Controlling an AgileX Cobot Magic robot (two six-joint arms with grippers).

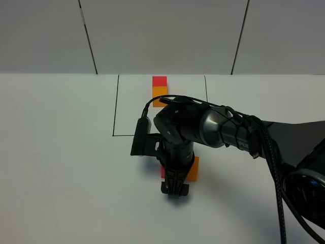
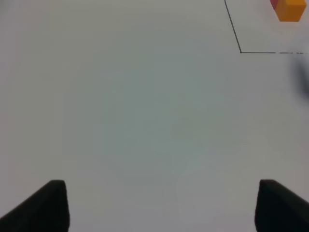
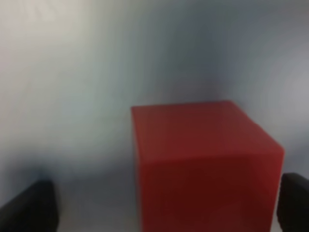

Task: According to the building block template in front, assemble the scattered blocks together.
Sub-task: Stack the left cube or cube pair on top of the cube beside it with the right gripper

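1. The template (image 1: 159, 87) sits at the far side of the table (image 1: 61, 152), inside a black square (image 1: 116, 107) drawn on it. Its red cube is at the back and its orange cube is at the front, and the two are stuck together.
2. The right arm (image 1: 228, 129) reaches across the middle of the table. The right claw (image 1: 175, 189) points down, nearer than the square and outside it.
3. The red block (image 3: 203, 164) is on the table between the two fingers of the right claw. The claw is spread wide and is not squeezing the block. One finger is just beside the block and the other is well apart from it.
4. From high up, only a thin bit of the red block shows, left of the claw. The orange block (image 1: 193, 169) is on the table, right of the claw. The arm hides the space between the two blocks, so I cannot tell if they touch.
5. The left claw (image 2: 161, 183) is spread wide over the table and holds nothing.
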